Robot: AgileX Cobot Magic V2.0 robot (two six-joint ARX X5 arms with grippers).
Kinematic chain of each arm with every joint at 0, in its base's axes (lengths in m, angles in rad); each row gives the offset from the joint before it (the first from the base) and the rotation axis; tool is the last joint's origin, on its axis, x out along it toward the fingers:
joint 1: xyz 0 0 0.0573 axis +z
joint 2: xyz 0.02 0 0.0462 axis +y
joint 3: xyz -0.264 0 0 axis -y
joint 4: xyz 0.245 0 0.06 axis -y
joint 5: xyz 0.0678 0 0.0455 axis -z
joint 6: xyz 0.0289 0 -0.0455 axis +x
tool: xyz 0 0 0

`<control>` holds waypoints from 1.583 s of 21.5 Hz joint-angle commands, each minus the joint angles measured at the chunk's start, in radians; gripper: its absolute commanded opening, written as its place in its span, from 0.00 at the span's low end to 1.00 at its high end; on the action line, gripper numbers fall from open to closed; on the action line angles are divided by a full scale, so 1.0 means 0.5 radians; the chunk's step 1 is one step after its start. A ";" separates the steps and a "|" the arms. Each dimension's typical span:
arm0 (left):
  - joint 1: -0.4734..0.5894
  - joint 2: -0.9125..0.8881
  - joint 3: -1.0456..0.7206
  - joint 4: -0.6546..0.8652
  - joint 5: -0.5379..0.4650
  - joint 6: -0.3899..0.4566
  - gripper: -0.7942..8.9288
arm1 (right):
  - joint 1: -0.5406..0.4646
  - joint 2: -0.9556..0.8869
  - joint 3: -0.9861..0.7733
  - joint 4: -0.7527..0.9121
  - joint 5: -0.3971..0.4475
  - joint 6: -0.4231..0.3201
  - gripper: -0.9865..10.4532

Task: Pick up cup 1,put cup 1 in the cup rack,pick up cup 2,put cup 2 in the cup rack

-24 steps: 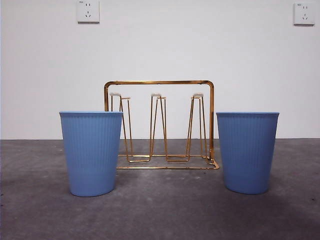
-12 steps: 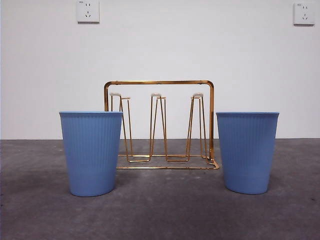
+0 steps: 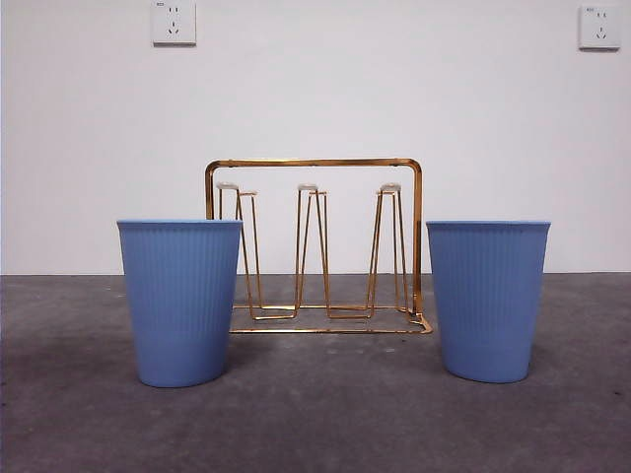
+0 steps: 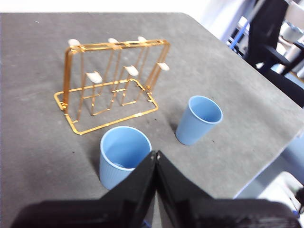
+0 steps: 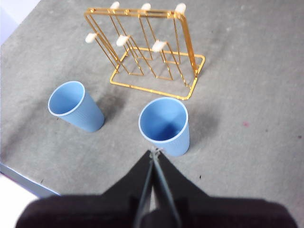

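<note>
Two alike blue ribbed cups stand upright on the grey table, one at the left (image 3: pixel 180 301) and one at the right (image 3: pixel 488 299); nothing shows which is cup 1 or cup 2. Between and behind them stands the empty gold wire cup rack (image 3: pixel 314 163). In the left wrist view my left gripper (image 4: pixel 156 153) hangs shut and holding nothing, above the near rim of one cup (image 4: pixel 124 154), with the other cup (image 4: pixel 199 118) and the cup rack (image 4: pixel 111 80) beyond. My right gripper (image 5: pixel 153 152) is likewise shut and holding nothing, just short of a cup (image 5: pixel 165 124). Neither gripper shows in the front view.
A white wall with two sockets (image 3: pixel 174 22) rises behind the table. The table's edge (image 4: pixel 266 156) runs close past the cups in the left wrist view, with dark equipment (image 4: pixel 275 42) beyond it. Another table edge (image 5: pixel 23 183) shows in the right wrist view.
</note>
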 commanded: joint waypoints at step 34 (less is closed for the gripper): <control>-0.315 0.489 0.194 0.319 0.588 -0.225 0.76 | 0.748 1.745 0.047 0.631 0.816 0.351 0.28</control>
